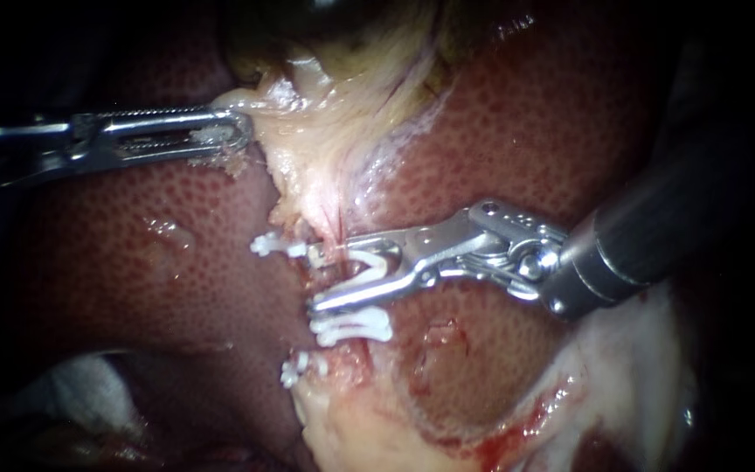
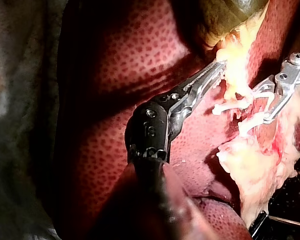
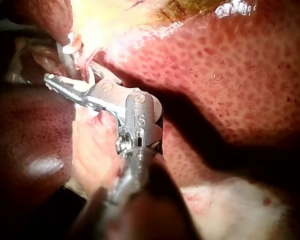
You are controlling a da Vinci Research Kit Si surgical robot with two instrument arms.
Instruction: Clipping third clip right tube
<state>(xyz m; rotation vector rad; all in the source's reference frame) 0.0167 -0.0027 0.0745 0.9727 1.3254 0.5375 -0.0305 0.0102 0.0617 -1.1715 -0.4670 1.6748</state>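
Note:
The right tube (image 1: 335, 223) runs down from the pale gallbladder tissue (image 1: 342, 122) between two lobes of liver (image 1: 526, 114). My right instrument (image 1: 316, 280) comes in from the right with its jaws on either side of this tube. They hold a white clip (image 1: 376, 260) between them. Another white clip (image 1: 351, 328) sits on the tube just below the lower jaw, one (image 1: 277, 247) lies beside the upper jaw tip, and a third (image 1: 303, 365) is lower still. My left instrument (image 1: 225, 135) is shut on the pale tissue edge and holds it to the left.
White gauze (image 1: 89, 393) lies at the lower left. Pale fatty tissue with some blood (image 1: 517, 419) borders the liver at the lower right. In the left wrist view the right instrument (image 2: 262, 107) sits just beyond my left instrument (image 2: 215, 70).

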